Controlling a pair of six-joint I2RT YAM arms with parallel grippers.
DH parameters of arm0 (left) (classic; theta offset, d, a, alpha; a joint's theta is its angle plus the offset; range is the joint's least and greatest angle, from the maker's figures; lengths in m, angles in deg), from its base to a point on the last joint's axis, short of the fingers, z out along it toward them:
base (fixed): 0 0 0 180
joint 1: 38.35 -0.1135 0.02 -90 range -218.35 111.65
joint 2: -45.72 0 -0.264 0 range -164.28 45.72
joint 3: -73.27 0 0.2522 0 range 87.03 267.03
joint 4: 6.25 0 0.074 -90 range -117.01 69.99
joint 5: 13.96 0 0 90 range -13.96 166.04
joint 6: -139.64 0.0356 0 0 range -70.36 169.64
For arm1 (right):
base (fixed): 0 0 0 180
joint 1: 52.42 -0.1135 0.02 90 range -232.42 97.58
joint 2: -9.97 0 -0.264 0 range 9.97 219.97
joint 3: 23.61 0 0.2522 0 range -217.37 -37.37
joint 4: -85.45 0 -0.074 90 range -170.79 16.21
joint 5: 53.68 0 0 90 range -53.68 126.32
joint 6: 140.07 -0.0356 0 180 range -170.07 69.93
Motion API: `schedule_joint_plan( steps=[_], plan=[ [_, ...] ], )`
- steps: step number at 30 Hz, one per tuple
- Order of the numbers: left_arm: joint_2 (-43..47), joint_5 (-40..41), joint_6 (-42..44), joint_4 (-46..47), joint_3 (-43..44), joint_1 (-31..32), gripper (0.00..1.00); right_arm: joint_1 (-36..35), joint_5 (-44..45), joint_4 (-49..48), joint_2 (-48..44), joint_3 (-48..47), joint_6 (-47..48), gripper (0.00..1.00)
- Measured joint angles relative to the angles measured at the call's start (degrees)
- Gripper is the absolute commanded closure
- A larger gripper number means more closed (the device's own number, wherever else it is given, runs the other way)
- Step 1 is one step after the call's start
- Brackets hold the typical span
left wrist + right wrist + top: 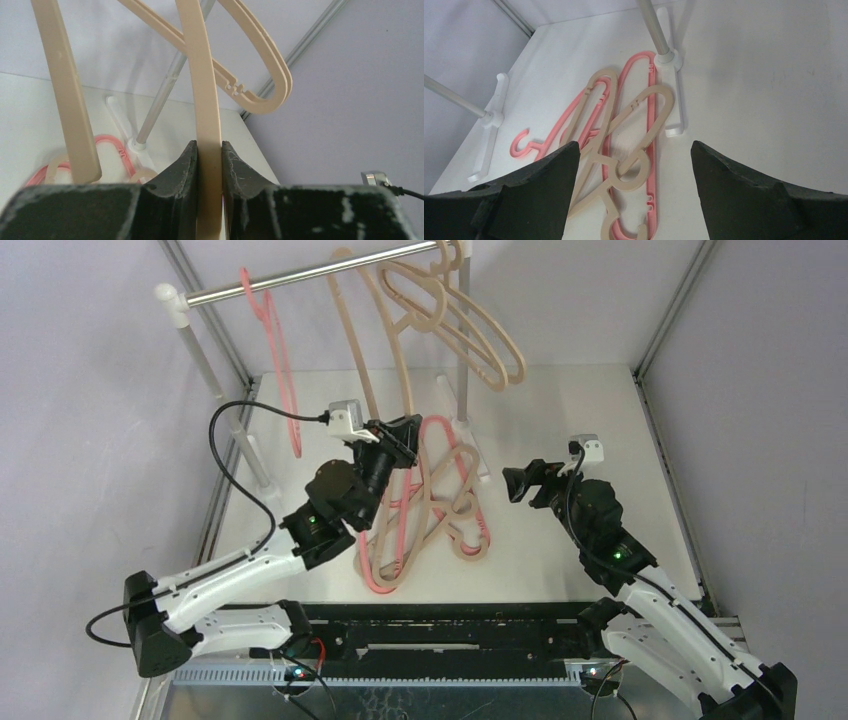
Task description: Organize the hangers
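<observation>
Right, my left tool [209, 150] pinches a beige hanger [204, 85] up at the rail [300, 278], where a pink one [280, 370] and other beige ones hang. My right tool [634, 160] hovers spread to the right of the pile [624, 130] on the surface [749, 100]. Roughly half left, I'd judge.

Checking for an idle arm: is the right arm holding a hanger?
No, the right fingers stand wide apart with nothing between them.

My left hand [404, 440], raised mid-desk, is clamped on a beige hanger [202, 75]. My right hand [518, 484] hovers right, jaws wide apart.
</observation>
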Motion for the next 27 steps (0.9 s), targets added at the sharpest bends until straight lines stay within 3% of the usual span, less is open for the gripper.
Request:
schedule_joint_plan(
  steps=[15,27],
  plan=[
    [-9.7,-3.7,-5.0,8.2,5.9,-7.4,1.0,2.5,-1.0,0.2,0.3,0.0,0.1,0.11],
    [-15.9,-4.9,-10.3,9.6,10.1,-13.2,1.0,4.3,-1.6,2.5,0.5,0.0,0.2,0.11]
  ],
)
